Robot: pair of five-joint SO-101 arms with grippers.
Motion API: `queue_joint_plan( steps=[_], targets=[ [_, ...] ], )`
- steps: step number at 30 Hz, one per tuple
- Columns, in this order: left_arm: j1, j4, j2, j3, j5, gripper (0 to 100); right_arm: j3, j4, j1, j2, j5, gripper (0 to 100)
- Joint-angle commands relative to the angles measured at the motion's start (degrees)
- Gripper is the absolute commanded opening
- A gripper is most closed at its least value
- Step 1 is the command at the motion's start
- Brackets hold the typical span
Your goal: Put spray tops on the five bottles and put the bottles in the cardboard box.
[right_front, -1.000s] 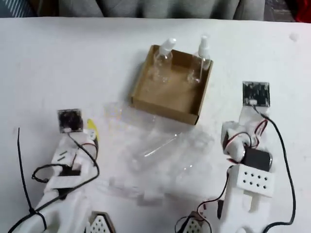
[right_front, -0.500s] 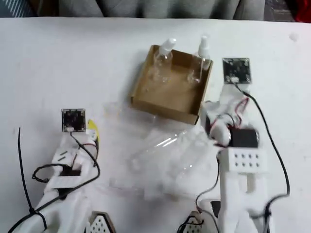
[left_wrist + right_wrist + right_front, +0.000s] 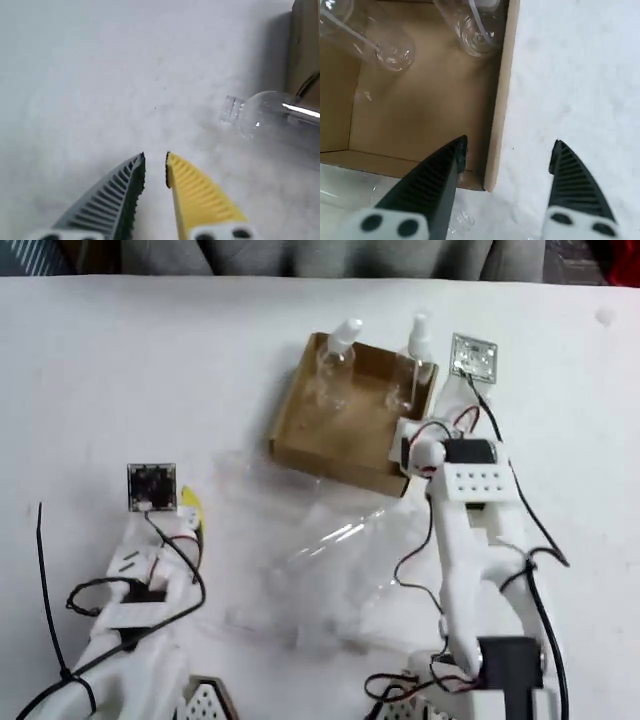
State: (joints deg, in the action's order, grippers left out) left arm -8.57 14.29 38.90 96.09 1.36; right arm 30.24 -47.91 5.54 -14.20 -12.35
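The cardboard box [image 3: 345, 445] stands at the back middle of the table. Two clear bottles with white spray tops [image 3: 335, 360] [image 3: 418, 355] stand upright along its far side; the right wrist view looks down on them [image 3: 475, 22] [image 3: 387, 50]. My right gripper [image 3: 510, 146] is open and straddles the box's right wall [image 3: 497, 115] near the front corner, with one finger inside the box and one outside. Several clear uncapped bottles [image 3: 335, 540] lie in front of the box. My left gripper [image 3: 155, 164] has its fingers almost together with nothing between them, short of one lying bottle [image 3: 265, 117].
The right arm [image 3: 470, 540] stretches from the front edge up beside the loose bottles. The left arm [image 3: 140, 580] sits at the front left with cables over it. A corner of the box [image 3: 306, 45] is beyond the lying bottle. Bare white table lies left and far right.
The right arm has swung forward and left from the front right until its gripper reached the box's right wall. The left arm has hardly moved.
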Motion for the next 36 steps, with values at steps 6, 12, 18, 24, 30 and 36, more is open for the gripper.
queue_joint_plan(
  steps=[6, 12, 18, 24, 30, 36],
  targets=[
    [0.48, -0.18, 2.24, -0.09, -0.7, 7, -3.08, 7.96, 4.35, 8.31, -0.7, 23.1],
    [0.48, -0.18, 2.24, -0.09, -0.7, 7, -3.16, 10.15, 4.97, 12.44, -0.62, 22.9],
    [0.48, -0.18, 2.24, -0.09, -0.88, 7, -5.45, 9.63, 4.7, 15.69, 0.97, 10.7],
    [0.48, -0.18, 2.24, -0.09, -0.88, 7, -7.47, 9.63, 4.53, 19.38, 9.23, 2.8],
    [0.48, -0.18, 2.24, -0.09, -0.88, 7, -7.56, 9.89, 2.68, 20.35, 13.1, 2.4],
    [0.48, -0.18, 2.24, -0.09, -0.97, 7, -7.65, 9.8, 1.63, 19.91, 13.54, 2.3]
  ],
)
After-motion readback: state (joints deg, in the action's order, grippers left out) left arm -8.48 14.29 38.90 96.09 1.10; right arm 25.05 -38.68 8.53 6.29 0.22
